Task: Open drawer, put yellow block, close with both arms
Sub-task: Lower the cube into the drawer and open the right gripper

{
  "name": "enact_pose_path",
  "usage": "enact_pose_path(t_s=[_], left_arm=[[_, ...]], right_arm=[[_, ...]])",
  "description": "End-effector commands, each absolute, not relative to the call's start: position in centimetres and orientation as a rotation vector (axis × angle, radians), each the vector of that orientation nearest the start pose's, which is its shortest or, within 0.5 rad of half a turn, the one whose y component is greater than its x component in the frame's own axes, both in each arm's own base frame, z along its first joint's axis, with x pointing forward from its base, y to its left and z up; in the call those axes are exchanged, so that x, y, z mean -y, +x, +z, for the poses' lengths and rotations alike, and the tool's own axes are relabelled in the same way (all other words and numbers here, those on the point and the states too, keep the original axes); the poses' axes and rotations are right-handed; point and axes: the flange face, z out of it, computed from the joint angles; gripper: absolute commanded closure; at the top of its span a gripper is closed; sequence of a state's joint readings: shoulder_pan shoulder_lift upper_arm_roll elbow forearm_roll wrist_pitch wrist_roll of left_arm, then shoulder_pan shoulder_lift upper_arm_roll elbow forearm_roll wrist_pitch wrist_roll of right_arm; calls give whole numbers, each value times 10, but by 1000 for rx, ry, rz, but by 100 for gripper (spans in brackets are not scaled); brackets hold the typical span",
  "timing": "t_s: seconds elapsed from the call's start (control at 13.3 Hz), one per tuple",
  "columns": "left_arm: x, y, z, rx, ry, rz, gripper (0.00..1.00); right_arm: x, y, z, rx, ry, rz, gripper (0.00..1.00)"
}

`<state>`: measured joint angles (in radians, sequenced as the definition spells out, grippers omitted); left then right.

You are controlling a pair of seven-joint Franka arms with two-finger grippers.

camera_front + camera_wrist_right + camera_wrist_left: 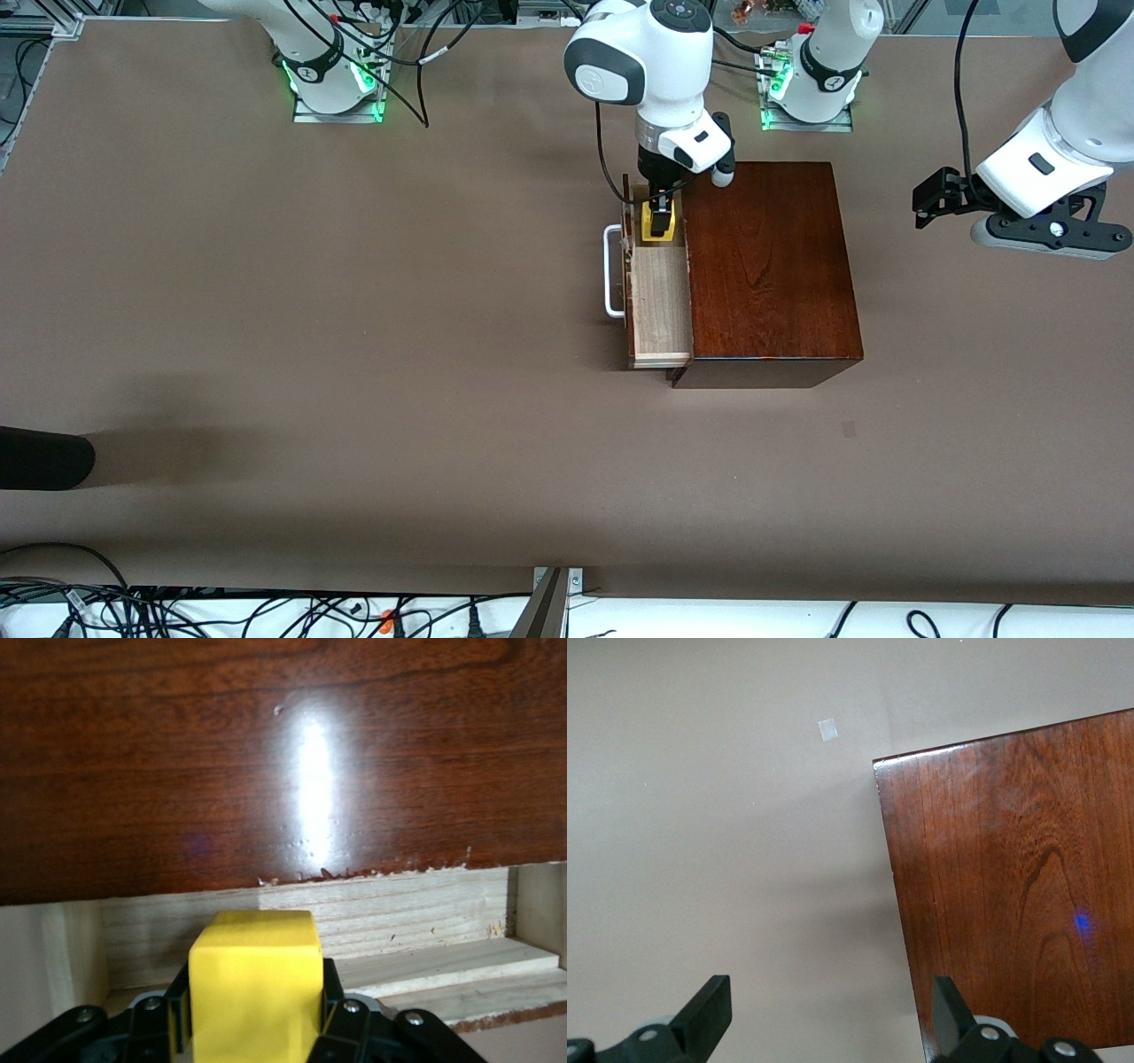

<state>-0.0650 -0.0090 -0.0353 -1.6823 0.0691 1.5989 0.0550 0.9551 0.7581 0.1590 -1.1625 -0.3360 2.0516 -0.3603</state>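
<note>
While the right gripper [658, 215] clamps the yellow block [657, 223] over the open drawer [660, 306], lower before releasing; the left gripper [828, 1014] waits, spread empty.

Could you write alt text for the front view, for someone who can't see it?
The right hand holds the yellow block over the pulled-out drawer of a glossy dark wooden box on a brown table. The left hand hangs open above the table beside the box.

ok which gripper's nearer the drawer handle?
Right. The right gripper holds the yellow block over the open drawer, beside the handle; the left gripper hovers past the box.
</note>
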Motion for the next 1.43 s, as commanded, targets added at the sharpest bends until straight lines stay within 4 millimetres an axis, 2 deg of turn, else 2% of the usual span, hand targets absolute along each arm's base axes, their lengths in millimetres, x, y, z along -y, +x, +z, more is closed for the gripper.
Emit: enact_pose_path(t_s=[0.0, 0.15, 0.45, 0.6, 0.98, 1.05, 1.13, 1.36], left_arm=[[49, 549, 586, -252, -3087, 106, 0], [48, 549, 586, -252, -3087, 111, 0], [48, 549, 585, -252, -3091, 118, 0], [48, 549, 585, -250, -3093, 118, 0], [49, 549, 586, -252, -3093, 116, 0], [49, 549, 586, -252, -3093, 116, 0], [49, 549, 586, -252, -3093, 116, 0], [49, 549, 585, -252, -3094, 118, 0]], right_arm=[[-658, 410, 356, 2375, -2253, -319, 100], [-652, 419, 349, 2375, -2228, -286, 100], [-648, 421, 336, 2362, -2172, -194, 100], [-647, 427, 325, 2351, -2171, -192, 100], [-642, 436, 312, 2347, -2177, -170, 100], [-643, 436, 309, 2344, -2177, -172, 93], [-643, 437, 309, 2337, -2181, -172, 1], [-642, 435, 321, 2268, -2183, -152, 0]])
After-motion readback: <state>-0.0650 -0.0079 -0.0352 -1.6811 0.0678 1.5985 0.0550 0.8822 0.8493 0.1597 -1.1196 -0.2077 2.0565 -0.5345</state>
